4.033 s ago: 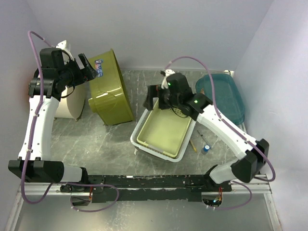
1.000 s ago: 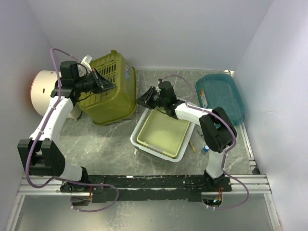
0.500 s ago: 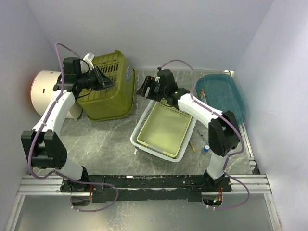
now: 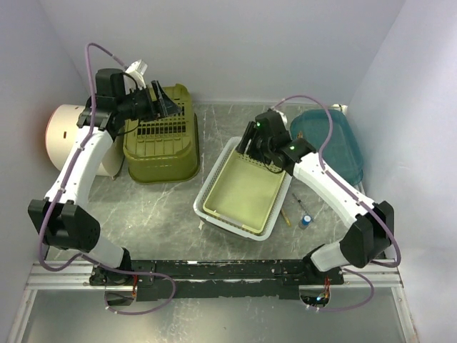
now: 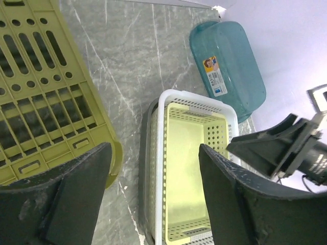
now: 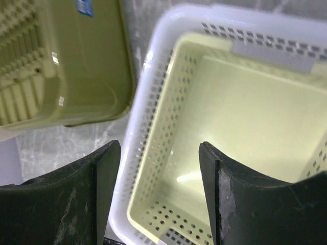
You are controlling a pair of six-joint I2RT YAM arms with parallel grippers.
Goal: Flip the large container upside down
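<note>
1. Top external alone takes in both arms at once: crate (image 4: 161, 146) at the far left of the table (image 4: 164, 207), base up; left gripper (image 4: 163, 107) over its far edge; right gripper (image 4: 248, 146) above the far end of the basket (image 4: 207, 196). Catches too a pale drum (image 4: 64, 132) left of the crate, plus a pen (image 4: 285, 213) and a small vial (image 4: 305, 221) just right of the basket, seen in neither wrist view.
2. Left wrist settles what the overhead cannot: black fingers (image 5: 61, 199) spread wide, nothing between them. Looks down on the crate's base at left, the basket through the gap, the basin (image 5: 230, 66) beyond.
3. Right wrist: fingers likewise parted and bare, basket below, a crate corner at upper left.
4. Crate: olive plastic, glossy walls, rounded corners, base pierced with rows of slots and round holes. Basket: white, rectangular, perforated walls, with a pale-yellow insert (image 6: 245, 117) nested inside. Basin: teal, rounded, labelled on its side. Table: grey, marbled.
5. Crate under and nearward of the left gripper; in the wrist view partly behind the left finger, outside the gap. Touching or not: cannot tell. Well left of the right gripper, a strip of table between crate and basket.
</note>
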